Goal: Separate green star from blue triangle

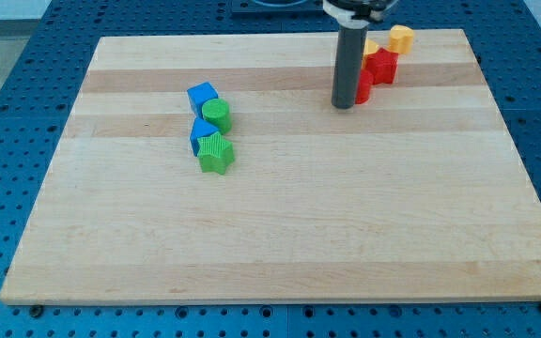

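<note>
The green star [216, 154] lies left of the board's middle, touching the blue triangle [200, 132] just above and to its left. A green cylinder [217, 115] and a blue cube [202, 96] sit directly above them in one tight cluster. My tip [344, 104] rests on the board at the view's upper right, far right of the cluster and well apart from the star and triangle.
Red blocks [380, 68] stand right behind and beside the rod, one partly hidden by it. A yellow block [401, 38] and another yellow piece [371, 47] sit near the board's top edge. The wooden board [280, 225] lies on a blue pegboard table.
</note>
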Controlling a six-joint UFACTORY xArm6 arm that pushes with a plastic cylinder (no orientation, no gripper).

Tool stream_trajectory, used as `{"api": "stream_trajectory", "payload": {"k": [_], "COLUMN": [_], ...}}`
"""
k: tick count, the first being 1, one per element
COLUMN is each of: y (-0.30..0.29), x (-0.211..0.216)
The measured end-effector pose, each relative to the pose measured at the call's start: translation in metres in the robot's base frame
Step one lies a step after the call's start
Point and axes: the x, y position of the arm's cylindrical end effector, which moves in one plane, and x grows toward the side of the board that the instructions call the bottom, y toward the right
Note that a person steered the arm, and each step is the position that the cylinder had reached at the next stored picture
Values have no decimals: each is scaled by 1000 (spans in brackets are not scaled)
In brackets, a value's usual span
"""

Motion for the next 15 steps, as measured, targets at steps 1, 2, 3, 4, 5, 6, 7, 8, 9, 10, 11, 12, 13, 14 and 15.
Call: {"api": "stream_trajectory", "payload": {"k": [1, 2, 3, 4, 5, 6, 7, 8, 9, 10, 11, 12, 13, 14, 15], "y": [22, 28, 28, 22, -5, -12, -12, -12, -12, -12, -13, -14, -18, -27, -29], "x": [-14, -21, -21, 12, 62, 65, 64, 61, 61, 61, 61, 61, 61, 61, 61]}}
